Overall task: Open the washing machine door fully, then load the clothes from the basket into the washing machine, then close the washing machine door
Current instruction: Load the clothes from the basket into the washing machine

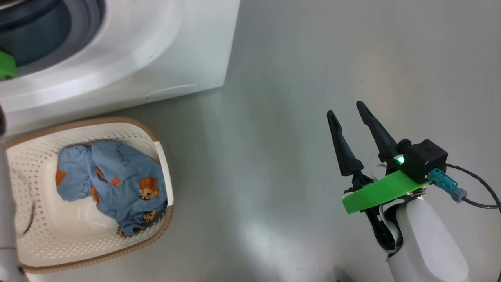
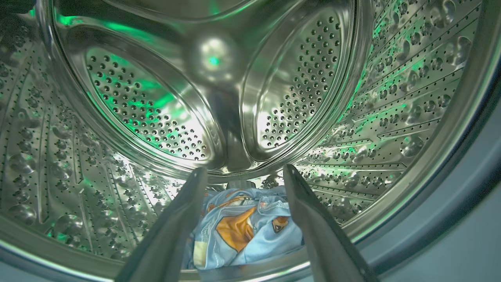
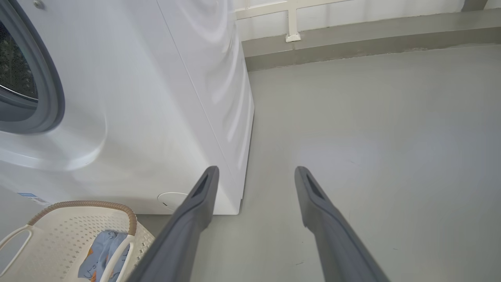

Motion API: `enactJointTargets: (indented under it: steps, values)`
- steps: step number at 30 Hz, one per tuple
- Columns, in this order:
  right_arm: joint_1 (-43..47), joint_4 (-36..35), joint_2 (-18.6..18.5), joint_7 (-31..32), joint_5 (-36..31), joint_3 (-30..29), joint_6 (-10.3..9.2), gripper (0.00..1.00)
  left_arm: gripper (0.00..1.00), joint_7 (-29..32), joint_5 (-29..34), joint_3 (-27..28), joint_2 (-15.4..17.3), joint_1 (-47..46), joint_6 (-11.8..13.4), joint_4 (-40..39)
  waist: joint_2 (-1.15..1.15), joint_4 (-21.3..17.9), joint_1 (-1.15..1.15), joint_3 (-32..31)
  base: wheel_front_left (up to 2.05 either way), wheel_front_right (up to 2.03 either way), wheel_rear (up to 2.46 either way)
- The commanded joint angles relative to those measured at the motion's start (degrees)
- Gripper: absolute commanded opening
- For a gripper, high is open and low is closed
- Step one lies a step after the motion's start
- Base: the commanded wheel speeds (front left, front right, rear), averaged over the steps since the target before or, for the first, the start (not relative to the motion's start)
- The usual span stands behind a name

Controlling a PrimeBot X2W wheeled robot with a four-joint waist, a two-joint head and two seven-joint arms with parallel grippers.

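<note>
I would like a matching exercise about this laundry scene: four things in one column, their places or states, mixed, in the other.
1 basket
2 left gripper
3 right gripper
4 drum

a over bare floor, jaws open
b on the floor beside the washing machine, blue clothes inside
c perforated steel, a blue bundle at its bottom
d jaws open, pointing into the washing machine

Pairs: 1-b, 2-d, 3-a, 4-c

The basket [image 1: 51,235] is set before the washer [image 1: 156,47]; clothes [image 1: 113,180] are laid in it, and a garment [image 2: 242,231] in the drum [image 2: 137,117].
</note>
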Motion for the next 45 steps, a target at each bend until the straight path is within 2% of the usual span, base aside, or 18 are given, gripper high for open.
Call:
enactJointTargets:
  steps: [1,25,45]
  values:
    - [2.0,-0.8,0.3,-0.3,-0.4,0.7,0.09,1.00,1.00,-0.1,0.8,1.6,1.8,2.6,-0.5,-2.8,0.00,0.7,0.00,-1.7,0.00,0.00,0.00]
    - [5.6,1.1,0.3,-0.3,-1.3,-0.7,0.09,1.00,1.00,-0.1,3.5,7.7,-6.3,26.7,-1.3,-20.5,0.00,2.5,0.00,-13.4,0.00,0.00,0.00]
    - [9.8,2.2,0.3,-0.3,-1.8,-1.9,0.09,1.00,1.00,-0.1,4.3,8.8,-12.1,49.1,-1.5,-30.8,0.00,4.4,0.00,-23.1,0.00,0.00,0.00]
